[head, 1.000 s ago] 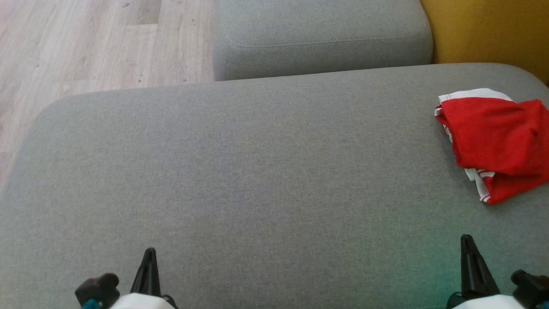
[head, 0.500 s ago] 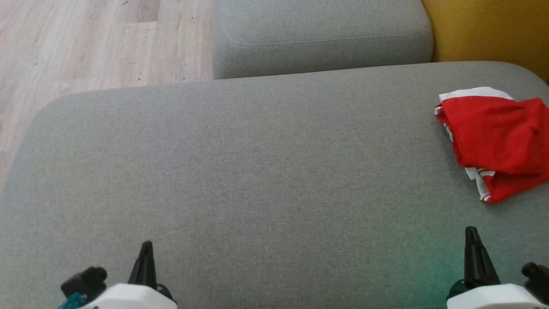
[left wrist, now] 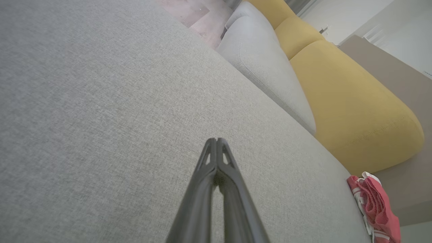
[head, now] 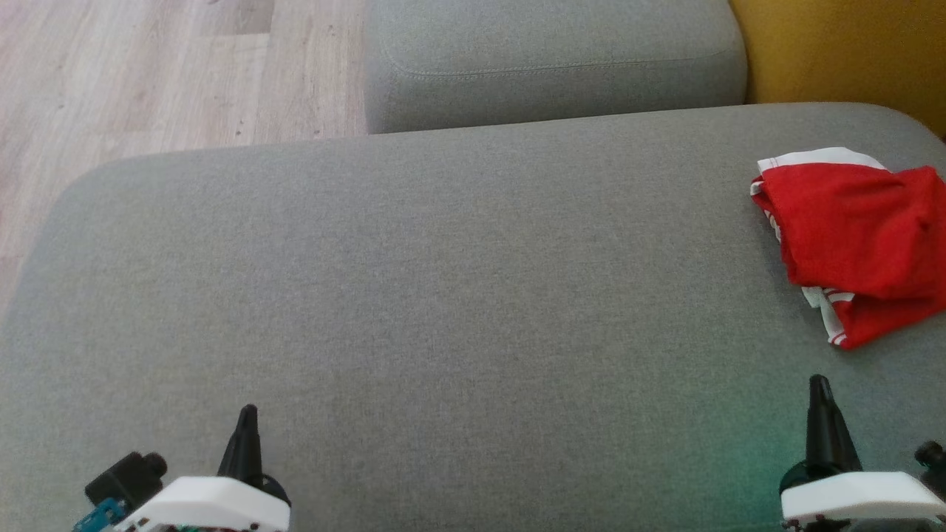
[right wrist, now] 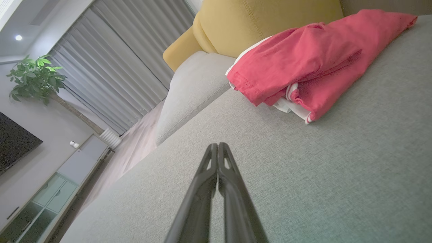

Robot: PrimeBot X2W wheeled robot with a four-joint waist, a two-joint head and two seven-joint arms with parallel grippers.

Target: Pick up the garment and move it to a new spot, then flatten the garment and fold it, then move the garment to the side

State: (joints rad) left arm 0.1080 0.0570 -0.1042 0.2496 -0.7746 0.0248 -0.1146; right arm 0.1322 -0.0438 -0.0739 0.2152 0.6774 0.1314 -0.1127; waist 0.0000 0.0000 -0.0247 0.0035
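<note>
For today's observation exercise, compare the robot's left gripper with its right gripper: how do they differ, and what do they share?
The left gripper shows at the head view's lower left, the right gripper at its lower right. The right gripper is near the red garment; the left gripper is far across the grey cushion from it. Both are shut and empty.

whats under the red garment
The red garment lies bunched on the grey cushion, which is all that shows beneath it. A white striped layer peeks out between its folds. Anything else under the cloth is covered.
</note>
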